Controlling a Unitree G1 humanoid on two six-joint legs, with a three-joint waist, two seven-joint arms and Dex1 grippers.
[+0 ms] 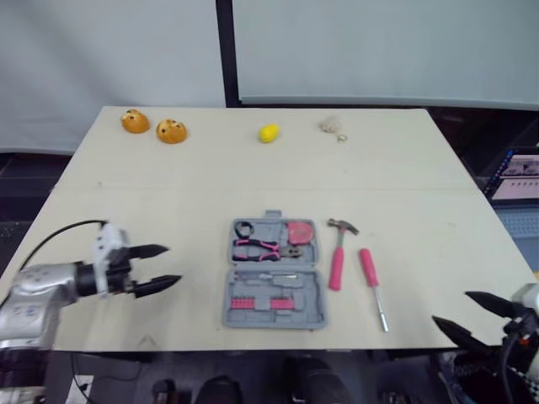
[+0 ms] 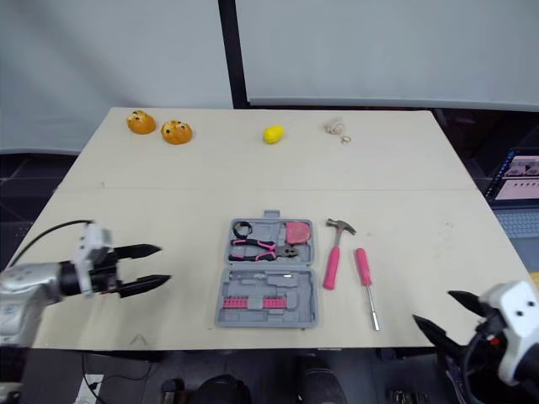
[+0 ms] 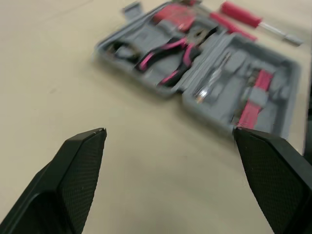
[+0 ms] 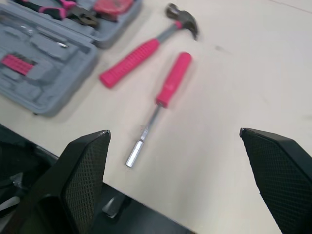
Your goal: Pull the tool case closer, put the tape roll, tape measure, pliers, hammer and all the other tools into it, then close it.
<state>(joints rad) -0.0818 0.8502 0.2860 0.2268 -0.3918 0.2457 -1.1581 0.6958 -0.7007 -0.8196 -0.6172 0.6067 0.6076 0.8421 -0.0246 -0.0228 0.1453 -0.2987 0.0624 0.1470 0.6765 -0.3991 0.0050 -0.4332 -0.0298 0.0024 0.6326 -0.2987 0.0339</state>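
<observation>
The grey tool case [image 1: 318, 291] lies open near the table's front edge, in the middle. In its far half lie a black tape roll [image 1: 244, 229], pink-handled pliers [image 1: 257, 247] and a pink tape measure [image 1: 300, 231]. Right of the case, on the table, lie a pink-handled hammer [image 1: 338, 257] and a pink-handled screwdriver [image 1: 371, 273]. My left gripper [image 1: 173, 264] hovers open to the left of the case, pointing at it. My right gripper [image 1: 450, 307] is open at the front right corner, short of the screwdriver [image 4: 168, 87] and hammer [image 4: 131, 61].
Along the far edge sit two orange round toys [image 1: 135, 121] [image 1: 171, 130], a yellow lemon [image 1: 268, 133] and a small beige object [image 1: 332, 126]. A laptop screen [image 1: 518, 177] stands off the table's right side.
</observation>
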